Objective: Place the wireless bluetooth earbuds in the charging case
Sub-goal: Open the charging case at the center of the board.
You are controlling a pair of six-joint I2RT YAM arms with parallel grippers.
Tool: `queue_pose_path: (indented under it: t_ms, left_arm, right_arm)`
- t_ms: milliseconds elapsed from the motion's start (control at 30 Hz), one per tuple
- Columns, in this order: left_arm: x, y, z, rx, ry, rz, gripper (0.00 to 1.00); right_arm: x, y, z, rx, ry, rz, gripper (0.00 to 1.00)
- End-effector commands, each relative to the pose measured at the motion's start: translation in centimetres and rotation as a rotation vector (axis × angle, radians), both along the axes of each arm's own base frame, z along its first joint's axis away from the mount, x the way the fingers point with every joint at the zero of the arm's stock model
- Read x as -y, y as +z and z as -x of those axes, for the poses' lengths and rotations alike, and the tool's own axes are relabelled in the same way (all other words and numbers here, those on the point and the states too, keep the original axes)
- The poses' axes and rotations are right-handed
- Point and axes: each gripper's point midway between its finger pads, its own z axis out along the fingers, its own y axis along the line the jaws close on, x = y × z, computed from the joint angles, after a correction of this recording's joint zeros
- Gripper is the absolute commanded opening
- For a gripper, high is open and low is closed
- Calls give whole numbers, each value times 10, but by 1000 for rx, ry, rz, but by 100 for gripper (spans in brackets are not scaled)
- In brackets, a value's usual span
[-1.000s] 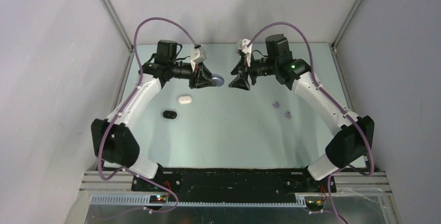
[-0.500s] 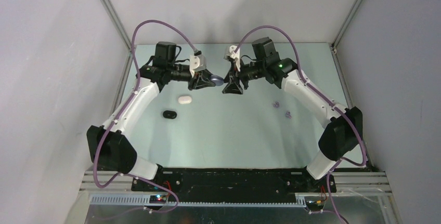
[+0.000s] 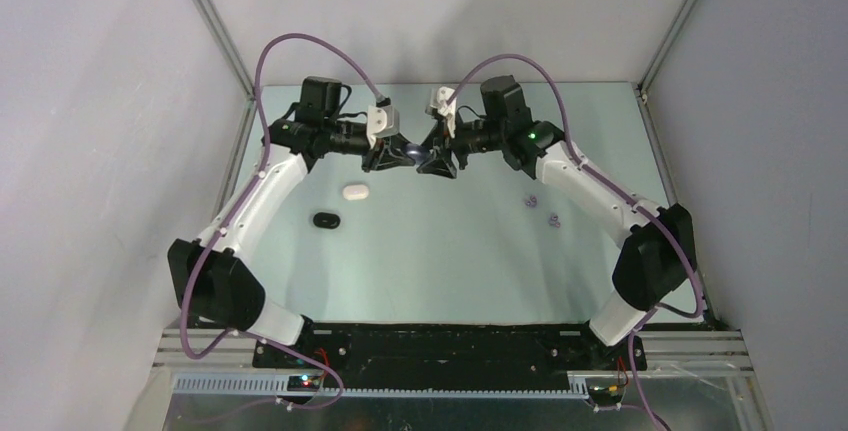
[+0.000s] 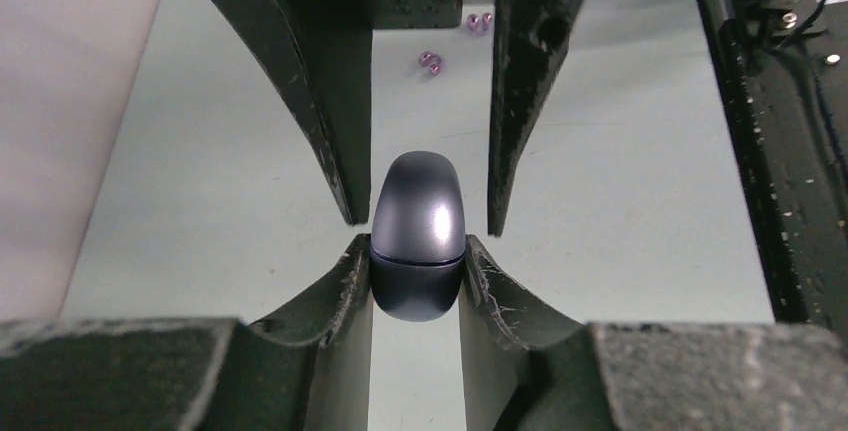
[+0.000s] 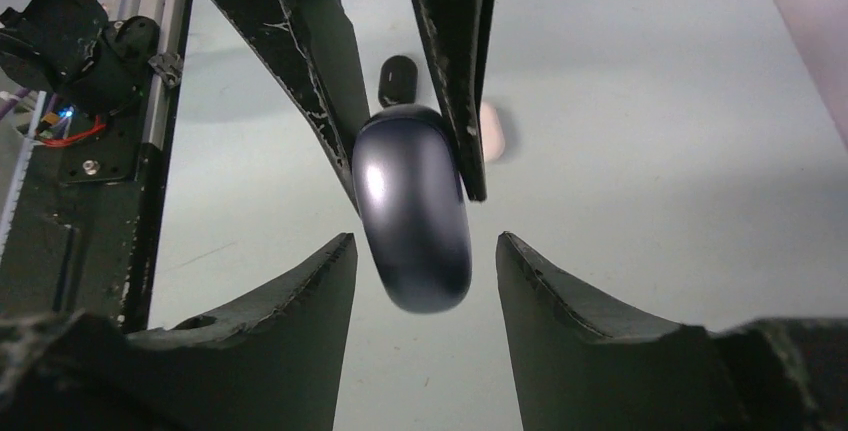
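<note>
My left gripper [image 4: 415,251] is shut on a closed, pebble-shaped lavender-grey charging case [image 4: 417,231] and holds it above the table at the far middle [image 3: 415,156]. My right gripper [image 5: 425,241] is open and faces the left one [image 3: 432,161]. The case's free end [image 5: 415,211] sits between its spread fingers [image 4: 330,81], with a gap on each side. Two pairs of tiny lavender-purple earbuds [image 3: 531,201] [image 3: 554,219] lie on the table to the right; they also show in the left wrist view [image 4: 431,60]. White and black buds are out of view.
A closed white oval case [image 3: 354,191] and a closed black oval case [image 3: 325,220] lie on the table at the left, below the left arm. Both also show in the right wrist view, the white one [image 5: 491,131] and the black one [image 5: 398,79]. Enclosure walls stand on three sides.
My right gripper has moved left to the left gripper, and its open fingers now flank the held case's free end. The left gripper has shifted slightly, still holding the case.
</note>
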Motion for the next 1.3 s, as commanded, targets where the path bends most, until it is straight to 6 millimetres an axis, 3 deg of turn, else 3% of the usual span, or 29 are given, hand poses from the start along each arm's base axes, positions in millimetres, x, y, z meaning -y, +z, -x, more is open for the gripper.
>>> queue_pose_path:
  t_ms: [0,167,400,467,500,567,767,900,1167,1267]
  left_arm:
    - [6,9,9,-7,-69,9,0]
    - [7,10,8,4,-85,1,0]
    - [6,8,5,12,-77,-3,1]
    - [6,7,4,5,-67,-6,14]
    - [6,7,2,8,-60,-8,28]
    - [6,6,-1,5,-38,-8,41]
    - [7,0,-4,-38,1,9,53]
    - [8,-1,-6,-55,6,14,53]
    - [9,3,-4,-59,-5,28,44]
    - [10,5,-4,-61,-11,36,32]
  right_arm:
    - [-7,40,2,210,38,-122,59]
    - [-4,41,2,237,49,-128,55]
    - [-4,43,10,205,90,-130,27]
    - [-3,45,11,191,93,-131,18]
    - [-3,46,12,185,92,-133,15]
    - [-2,48,11,179,86,-138,13]
    - [2,56,7,184,65,-152,13]
    - [2,56,8,182,65,-153,13]
    - [-1,50,8,182,52,-135,15]
    - [-4,49,8,185,51,-133,16]
